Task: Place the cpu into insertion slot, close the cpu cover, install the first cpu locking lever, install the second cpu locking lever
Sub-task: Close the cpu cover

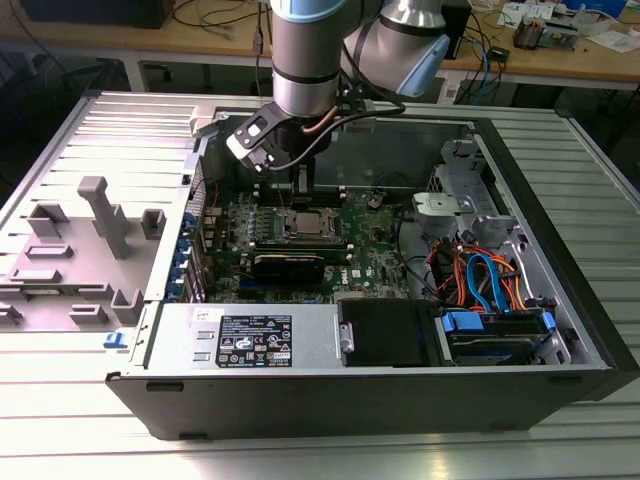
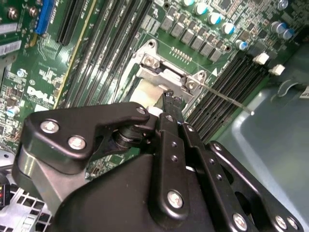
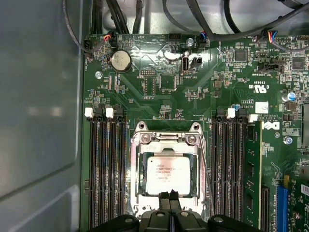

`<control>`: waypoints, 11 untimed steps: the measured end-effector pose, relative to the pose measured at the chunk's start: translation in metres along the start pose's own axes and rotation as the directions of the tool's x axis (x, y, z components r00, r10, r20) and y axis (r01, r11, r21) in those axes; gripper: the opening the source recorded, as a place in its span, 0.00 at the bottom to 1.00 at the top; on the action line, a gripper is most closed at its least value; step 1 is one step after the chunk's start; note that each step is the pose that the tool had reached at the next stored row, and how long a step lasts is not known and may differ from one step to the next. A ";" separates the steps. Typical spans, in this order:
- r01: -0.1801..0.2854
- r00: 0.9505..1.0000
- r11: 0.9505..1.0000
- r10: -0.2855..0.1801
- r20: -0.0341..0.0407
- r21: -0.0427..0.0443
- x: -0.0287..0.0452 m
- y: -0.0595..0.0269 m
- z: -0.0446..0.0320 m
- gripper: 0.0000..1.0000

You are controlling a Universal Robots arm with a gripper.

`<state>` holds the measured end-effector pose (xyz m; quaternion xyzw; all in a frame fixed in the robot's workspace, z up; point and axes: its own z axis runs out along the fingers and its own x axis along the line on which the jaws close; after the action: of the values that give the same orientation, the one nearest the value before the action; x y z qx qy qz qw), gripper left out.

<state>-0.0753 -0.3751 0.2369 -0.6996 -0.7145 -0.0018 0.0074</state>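
Now, your pincer: tips pressed together, gripping nothing, at the insertion slot rim
cpu: seated flat in that slot
Room: memory slots flank both sides; you have open motherboard beyond

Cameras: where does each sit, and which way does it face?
Exterior view: off the arm, above the open case, looking down into it; shows arm, end effector.
First wrist view: on the arm, looking straight down at the cpu; end effector tips show.
Second wrist view: on the arm, slanting across the motherboard; end effector body shows.
Both wrist views share end effector and motherboard.
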 end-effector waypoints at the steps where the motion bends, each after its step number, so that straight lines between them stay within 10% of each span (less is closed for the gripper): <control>1: 0.000 1.000 1.000 0.000 0.000 0.000 -0.0001 0.0000 0.0009 0.11; 11: 0.000 1.000 1.000 0.000 0.000 0.000 -0.0002 -0.0048 0.0191 0.11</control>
<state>-0.0803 -0.3752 0.2178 -0.6996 -0.7145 -0.0017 0.0073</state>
